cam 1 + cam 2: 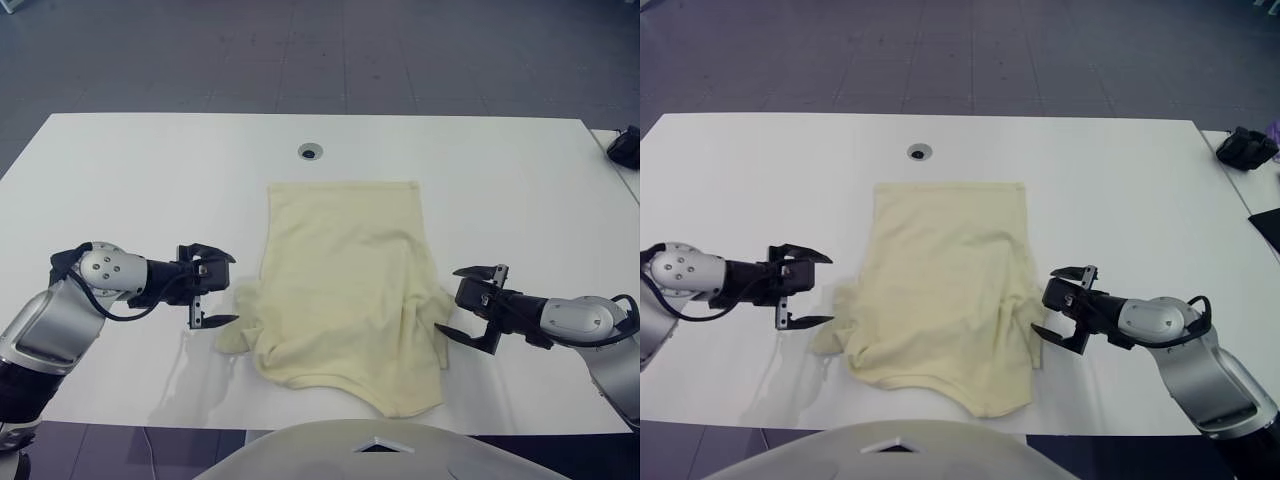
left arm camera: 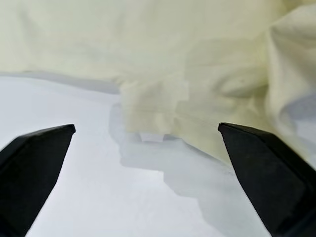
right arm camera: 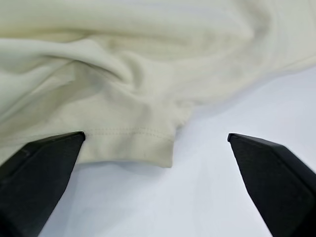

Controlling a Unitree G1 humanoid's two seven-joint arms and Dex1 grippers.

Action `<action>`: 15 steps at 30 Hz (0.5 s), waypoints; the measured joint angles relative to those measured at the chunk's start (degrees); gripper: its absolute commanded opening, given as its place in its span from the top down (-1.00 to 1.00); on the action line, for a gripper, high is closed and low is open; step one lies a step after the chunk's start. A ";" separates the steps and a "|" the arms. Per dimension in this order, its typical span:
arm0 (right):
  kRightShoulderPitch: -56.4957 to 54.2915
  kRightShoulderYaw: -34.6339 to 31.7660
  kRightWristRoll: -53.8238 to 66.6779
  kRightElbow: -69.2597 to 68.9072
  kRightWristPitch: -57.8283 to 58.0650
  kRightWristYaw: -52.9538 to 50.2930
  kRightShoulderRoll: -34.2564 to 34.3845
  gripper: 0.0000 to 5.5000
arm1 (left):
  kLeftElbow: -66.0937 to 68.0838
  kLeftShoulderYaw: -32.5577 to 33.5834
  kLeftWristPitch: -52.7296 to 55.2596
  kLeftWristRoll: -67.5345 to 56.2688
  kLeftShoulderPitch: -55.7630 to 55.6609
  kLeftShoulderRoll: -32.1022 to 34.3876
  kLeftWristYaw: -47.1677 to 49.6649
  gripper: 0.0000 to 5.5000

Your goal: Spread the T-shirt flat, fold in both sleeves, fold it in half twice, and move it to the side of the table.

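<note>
Cream T-shirt (image 1: 345,280) lies on the white surface (image 1: 130,170) between my arms, its long axis running straight away from me, hem at the far end and neck nearest. My left pincer (image 1: 226,290) gapes wide just beside the bunched left sleeve (image 1: 238,325). My right pincer (image 1: 449,300), equally spread, faces the crumpled right sleeve (image 3: 133,140), whose hem sits just ahead of its jaws. Each sleeve lies inward of its own pincer, so I judge each arm suits its own side.
</note>
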 measured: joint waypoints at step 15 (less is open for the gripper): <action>0.17 -2.24 -1.86 6.46 -4.99 2.84 -4.31 -0.96 | 5.79 -2.79 -5.50 8.30 -2.29 -0.18 4.19 -0.96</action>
